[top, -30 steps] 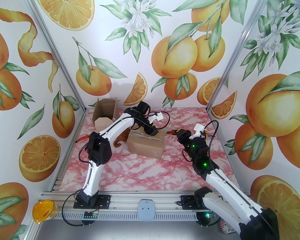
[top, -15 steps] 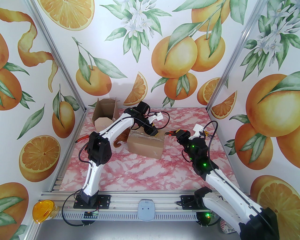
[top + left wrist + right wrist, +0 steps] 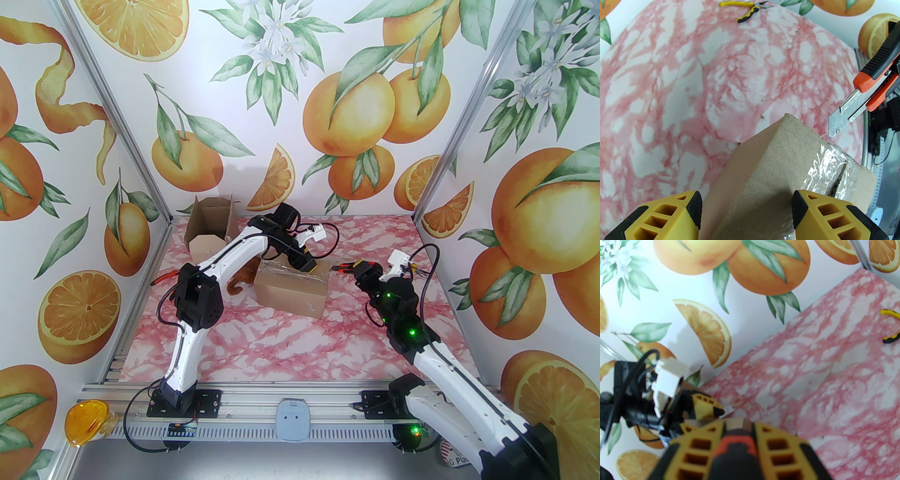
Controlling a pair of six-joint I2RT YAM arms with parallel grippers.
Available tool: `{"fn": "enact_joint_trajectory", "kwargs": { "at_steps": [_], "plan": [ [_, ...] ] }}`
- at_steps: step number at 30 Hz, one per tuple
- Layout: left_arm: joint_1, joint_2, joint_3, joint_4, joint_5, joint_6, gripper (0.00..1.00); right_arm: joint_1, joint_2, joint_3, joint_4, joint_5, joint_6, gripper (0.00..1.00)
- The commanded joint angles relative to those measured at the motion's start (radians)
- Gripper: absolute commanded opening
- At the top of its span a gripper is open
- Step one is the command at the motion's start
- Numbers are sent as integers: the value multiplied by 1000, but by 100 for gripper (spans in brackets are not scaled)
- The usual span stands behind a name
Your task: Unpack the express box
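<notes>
Yellow pliers (image 3: 752,10) lie beyond the taped box (image 3: 778,168)

Two brown cardboard boxes: one taped box (image 3: 290,293) and one open box (image 3: 208,225). One orange and black cutting knife (image 3: 874,68). One pair of yellow and black pliers (image 3: 750,13). One brown fuzzy thing (image 3: 240,281). One small red-handled tool (image 3: 161,280)

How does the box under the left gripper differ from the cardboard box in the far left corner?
The taped box is sealed with clear tape over its top; the open box shows its inside, flaps spread. The taped box sits mid-table beneath the open left gripper, with the utility knife poised by its corner; the open box stands in the far left corner. Both are plain brown cardboard.
</notes>
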Motion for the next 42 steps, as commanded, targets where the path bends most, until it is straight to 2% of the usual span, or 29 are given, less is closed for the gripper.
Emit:
{"fn": "enact_joint_trajectory", "kwargs": {
  "at_steps": [1,15,24,27,34,42],
  "plan": [
    [4,30,-27,-23,-36,0,66,4,5,-10,18,-28,16,0],
    [4,40,-31,-20,-36,-13,66,4,17,-19,9,-71,55,0],
    [8,15,-110,10,-27,-23,63,3,27,-30,-32,-118,142,0],
    [9,-8,-134,12,-16,-11,63,-2,50,-28,-14,-117,142,0],
    [9,-49,-202,-14,6,11,63,-45,184,28,94,-219,139,0],
    [9,-109,-293,-9,-23,-10,64,-43,255,59,176,-288,152,0]
  ]
}}
